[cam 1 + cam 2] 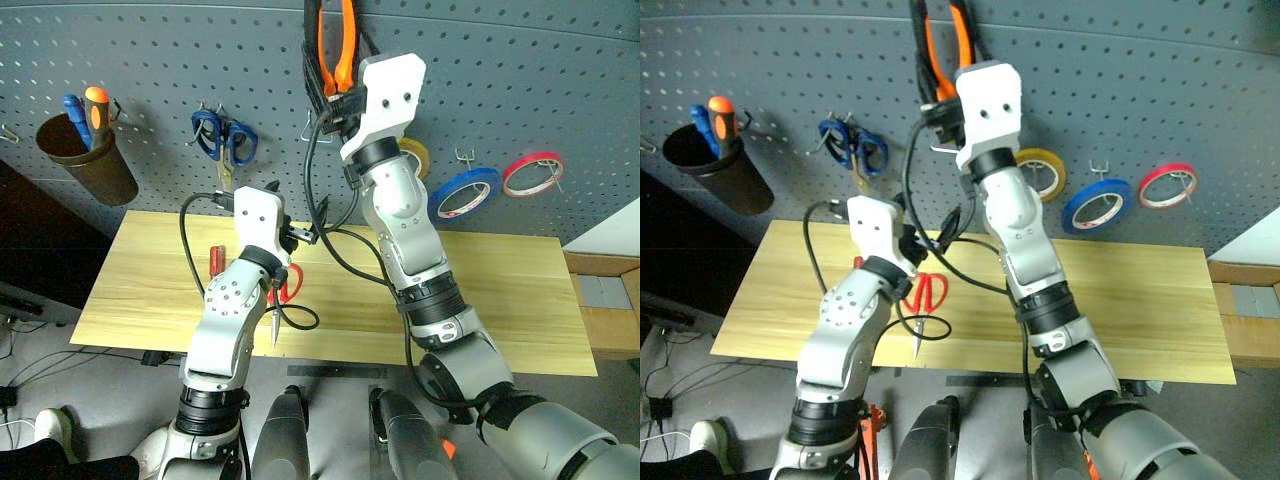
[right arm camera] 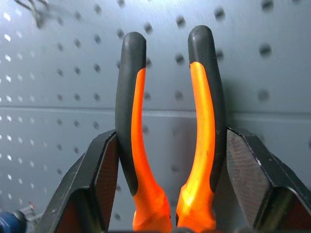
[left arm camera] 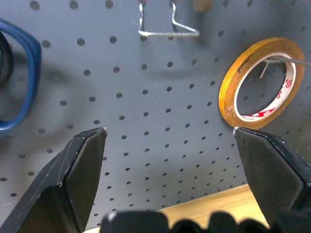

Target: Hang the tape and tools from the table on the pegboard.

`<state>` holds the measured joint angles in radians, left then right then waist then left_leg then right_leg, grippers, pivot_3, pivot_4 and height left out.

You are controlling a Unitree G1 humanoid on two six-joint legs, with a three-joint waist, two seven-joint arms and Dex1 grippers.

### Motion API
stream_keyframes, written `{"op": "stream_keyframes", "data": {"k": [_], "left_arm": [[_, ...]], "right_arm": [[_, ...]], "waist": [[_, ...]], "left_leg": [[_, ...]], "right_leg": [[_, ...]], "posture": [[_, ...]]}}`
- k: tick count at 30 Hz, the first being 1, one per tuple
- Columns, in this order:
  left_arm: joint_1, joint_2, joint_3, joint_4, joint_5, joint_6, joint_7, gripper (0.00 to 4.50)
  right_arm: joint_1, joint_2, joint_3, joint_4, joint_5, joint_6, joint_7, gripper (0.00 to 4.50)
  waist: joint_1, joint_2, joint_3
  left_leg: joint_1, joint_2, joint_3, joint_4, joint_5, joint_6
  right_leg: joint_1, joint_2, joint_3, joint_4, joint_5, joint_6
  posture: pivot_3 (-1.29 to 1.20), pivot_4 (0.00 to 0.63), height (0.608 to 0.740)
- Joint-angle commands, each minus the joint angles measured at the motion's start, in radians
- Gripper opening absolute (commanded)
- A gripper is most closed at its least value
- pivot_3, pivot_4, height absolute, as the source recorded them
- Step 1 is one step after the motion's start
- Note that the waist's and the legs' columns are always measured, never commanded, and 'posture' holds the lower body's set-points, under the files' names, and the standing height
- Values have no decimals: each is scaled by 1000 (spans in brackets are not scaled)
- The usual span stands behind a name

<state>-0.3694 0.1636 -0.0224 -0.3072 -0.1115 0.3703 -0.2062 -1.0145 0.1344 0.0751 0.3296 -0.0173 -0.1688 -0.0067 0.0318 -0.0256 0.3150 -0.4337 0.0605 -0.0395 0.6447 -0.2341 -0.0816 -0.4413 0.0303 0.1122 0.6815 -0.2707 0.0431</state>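
Pliers [image 2: 167,145] with orange-and-black handles are clamped between the two black fingers of the right gripper [image 2: 170,184], handle ends pointing away from the wrist, raised close in front of the pegboard [image 1: 500,70]; in the left eye view the handles stick up above the white wrist housing near the top of the panel. Nearer in, the left gripper [image 3: 170,145] has its fingers [image 3: 73,170] spread wide with nothing between them, facing the board above the table's far edge. On the table [image 1: 500,300] of light wood, partly hidden behind the left arm, lie the red-handled scissors [image 1: 931,293] with their silver blades pointing toward the near edge, and just to their left the red handle of the screwdriver [image 1: 214,262] peeks out beside the arm. Farther back, on the board, a yellow tape roll [image 3: 260,82] hangs on a hook, a bare wire hook [image 3: 167,24] just beside it. The blue tape [image 1: 464,194] hangs to the right of the yellow roll, with a red tape roll [image 1: 532,173] farther right. Blue-handled scissors [image 1: 225,137] hang to the left of the raised arm, and at far left a brown cup [image 1: 85,158] holds a few tool handles.
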Motion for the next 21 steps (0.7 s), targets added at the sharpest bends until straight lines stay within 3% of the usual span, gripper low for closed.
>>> {"op": "stream_keyframes", "data": {"k": [1, 8, 21], "left_arm": [[-41, -5, 0, 5, -9, -20, -8, 4500], [-70, -7, 3, 34, -9, -28, -13, 4500], [-62, 1, 33, 3, -31, -35, -27, 4500]], "right_arm": [[-75, 18, -18, 17, 6, -68, -20, 2694], [-122, 27, -32, 120, 7, -130, -47, 2694], [-100, 61, -9, 77, 19, -117, -45, 2694]], "waist": [[0, 0, 0], [-1, 0, 0], [-1, 0, 0]], "left_leg": [[0, 0, 0, 0, 0, 0], [0, 0, -1, 0, 0, 0], [0, 0, -1, 0, 1, 0]], "right_leg": [[0, 0, 0, 0, 0, 0], [0, 0, -1, 1, 0, -1], [0, 0, -1, 1, 1, -1]], "posture": [[205, 318, 740], [206, 326, 740], [217, 334, 740]]}}
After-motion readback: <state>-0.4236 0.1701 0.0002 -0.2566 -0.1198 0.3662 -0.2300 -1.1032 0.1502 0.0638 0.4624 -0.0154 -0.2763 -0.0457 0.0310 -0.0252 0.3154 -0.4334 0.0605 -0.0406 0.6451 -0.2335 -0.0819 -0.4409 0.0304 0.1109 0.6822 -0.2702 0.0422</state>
